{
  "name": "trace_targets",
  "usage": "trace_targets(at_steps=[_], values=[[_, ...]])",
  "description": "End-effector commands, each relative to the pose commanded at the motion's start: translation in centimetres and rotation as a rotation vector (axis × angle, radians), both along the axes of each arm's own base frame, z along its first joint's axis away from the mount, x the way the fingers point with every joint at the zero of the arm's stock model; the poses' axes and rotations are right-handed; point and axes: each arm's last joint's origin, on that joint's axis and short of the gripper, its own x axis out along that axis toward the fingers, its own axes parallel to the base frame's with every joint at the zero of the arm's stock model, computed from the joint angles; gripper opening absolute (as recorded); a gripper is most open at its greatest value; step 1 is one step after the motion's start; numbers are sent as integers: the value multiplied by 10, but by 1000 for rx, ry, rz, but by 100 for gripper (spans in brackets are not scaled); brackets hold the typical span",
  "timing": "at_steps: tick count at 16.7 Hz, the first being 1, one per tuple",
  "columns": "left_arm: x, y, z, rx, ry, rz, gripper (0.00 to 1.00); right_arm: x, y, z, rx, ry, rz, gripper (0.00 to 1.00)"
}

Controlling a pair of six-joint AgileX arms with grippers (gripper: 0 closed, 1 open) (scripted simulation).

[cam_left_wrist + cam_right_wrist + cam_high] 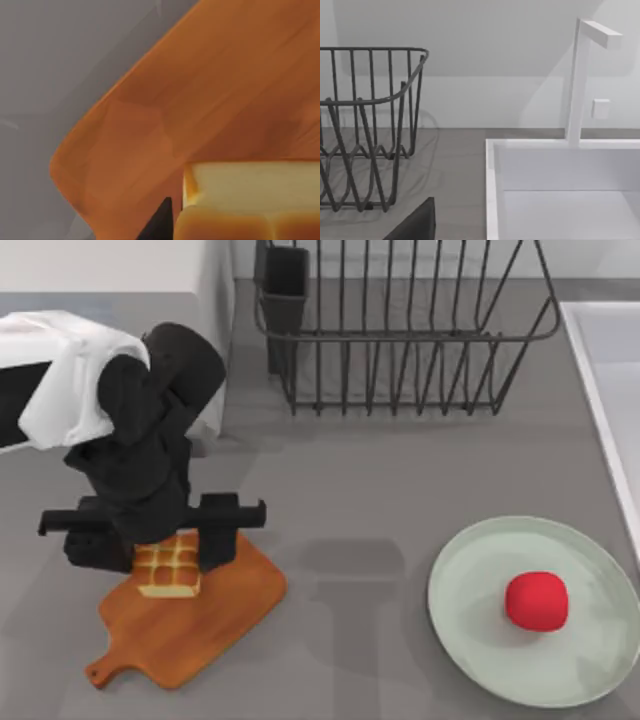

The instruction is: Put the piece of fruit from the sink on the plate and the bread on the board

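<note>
Bread placement under way, fruit already on the plate.

The left hand straddles the bread on the board, its fingers closed against the bun's sides; it likely needs to release and lift next. Right of the board, the piece of fruit sits on the plate.

The light was bright and even. Soft grey shadows lay on the table, near the board and under the wire rack. The fruit showed hardly any shine. In the left wrist view the bread and board were very close and looked a little fuzzy. A soft shadow crossed the wall behind the sink.
</note>
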Motion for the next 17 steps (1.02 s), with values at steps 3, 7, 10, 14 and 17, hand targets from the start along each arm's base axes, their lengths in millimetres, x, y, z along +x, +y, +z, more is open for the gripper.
trace_targets(at_steps=[3,7,10,14,17], values=[[0,-1,-8,-4,-9,0,0,0,0,0,0,0,0,100],[-1,0,-23,2,3,-1,0,0,0,0,0,0,0,100],[-3,1,-33,15,29,-1,0,0,0,0,0,0,0,100],[-3,1,-33,15,29,-1,8,0,0,0,0,0,0,100],[-3,1,-33,15,29,-1,30,0,0,0,0,0,0,100]])
